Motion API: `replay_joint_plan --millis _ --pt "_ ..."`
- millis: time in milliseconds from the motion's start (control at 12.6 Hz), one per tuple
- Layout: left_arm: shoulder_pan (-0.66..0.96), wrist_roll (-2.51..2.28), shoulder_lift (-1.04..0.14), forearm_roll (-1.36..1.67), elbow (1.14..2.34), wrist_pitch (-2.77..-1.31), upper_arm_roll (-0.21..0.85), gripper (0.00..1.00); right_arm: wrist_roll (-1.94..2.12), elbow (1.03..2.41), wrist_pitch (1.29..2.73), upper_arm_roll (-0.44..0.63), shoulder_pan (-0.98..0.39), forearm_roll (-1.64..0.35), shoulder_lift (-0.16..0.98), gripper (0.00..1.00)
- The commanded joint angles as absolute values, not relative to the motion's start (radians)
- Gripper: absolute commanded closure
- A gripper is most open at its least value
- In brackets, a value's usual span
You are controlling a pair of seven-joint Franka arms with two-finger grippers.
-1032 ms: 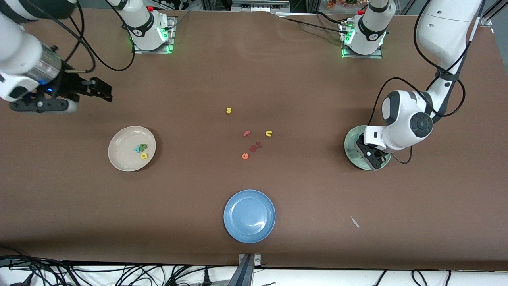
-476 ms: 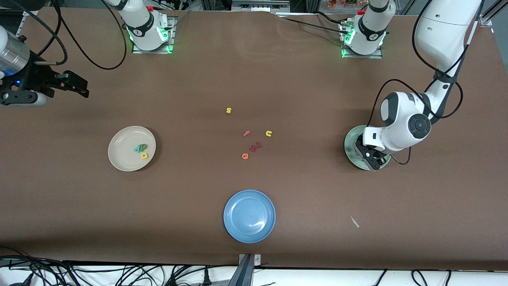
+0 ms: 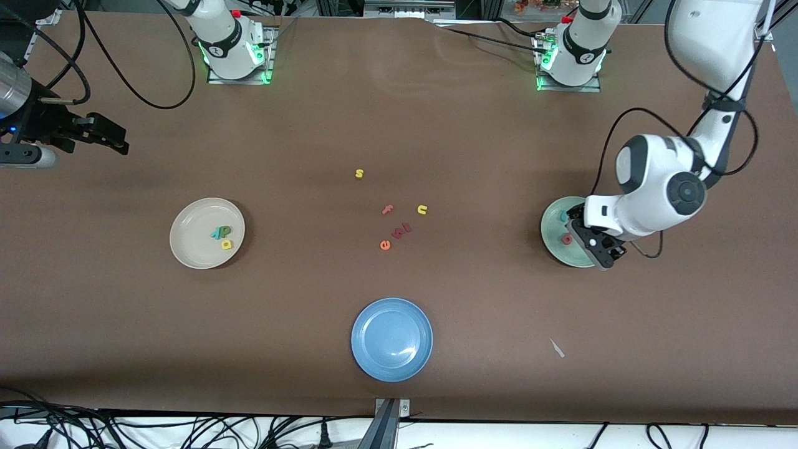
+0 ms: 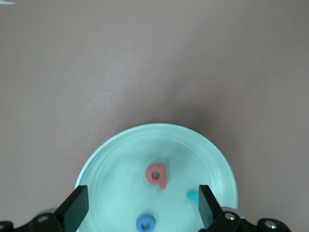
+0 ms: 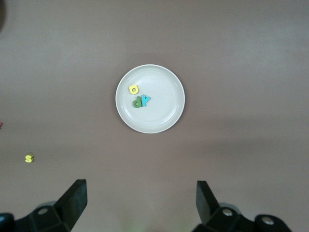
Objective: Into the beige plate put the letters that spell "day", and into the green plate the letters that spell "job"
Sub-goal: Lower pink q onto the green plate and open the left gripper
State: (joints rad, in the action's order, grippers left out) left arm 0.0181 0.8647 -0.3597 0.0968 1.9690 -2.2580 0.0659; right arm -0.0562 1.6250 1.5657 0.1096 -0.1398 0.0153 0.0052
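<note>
Now, near to far. Blue plate (image 3: 391,338) nearest camera, bare. Mid-tabletop leftovers: orange "e" (image 3: 385,245), pink "f" (image 3: 388,209), yellow "u" (image 3: 422,209), yellow "s" (image 3: 359,173), not wanted. Beige plate (image 3: 187,249) toward right arm's end holds green "d" (image 3: 224,231), yellow "a" (image 3: 226,244), teal "y" (image 3: 216,233): "day" done. Green plate (image 4: 111,159) holds salmon "b" (image 4: 157,175), blue "o" (image 4: 145,223), teal piece (image 4: 193,196), probably "j", half hidden. Left gripper (image 4: 140,212) over green plate, fingers wide, empty. Right gripper (image 5: 140,205) waits over tabletop edge, fingers wide. Task looks complete.
</note>
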Motion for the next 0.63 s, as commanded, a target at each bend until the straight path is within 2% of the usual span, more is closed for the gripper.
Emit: replay_joint_plan --millis 0,397,556 --pt "0.018 0.732 -0.273 0.087 1.935 -2.108 0.061 0.00 -0.041 1.618 1.569 0.103 -0.121 0.020 0.005 0.00" --pt "0.020 0.475 -0.206 0.086 1.755 -1.798 0.063 0.00 -0.044 1.618 1.568 0.098 -0.106 0.023 0.009 0.00" --pt "0.020 0.367 -0.180 0.086 1.704 -1.721 0.063 0.00 -0.044 1.618 1.568 0.098 -0.107 0.023 0.017 0.00"
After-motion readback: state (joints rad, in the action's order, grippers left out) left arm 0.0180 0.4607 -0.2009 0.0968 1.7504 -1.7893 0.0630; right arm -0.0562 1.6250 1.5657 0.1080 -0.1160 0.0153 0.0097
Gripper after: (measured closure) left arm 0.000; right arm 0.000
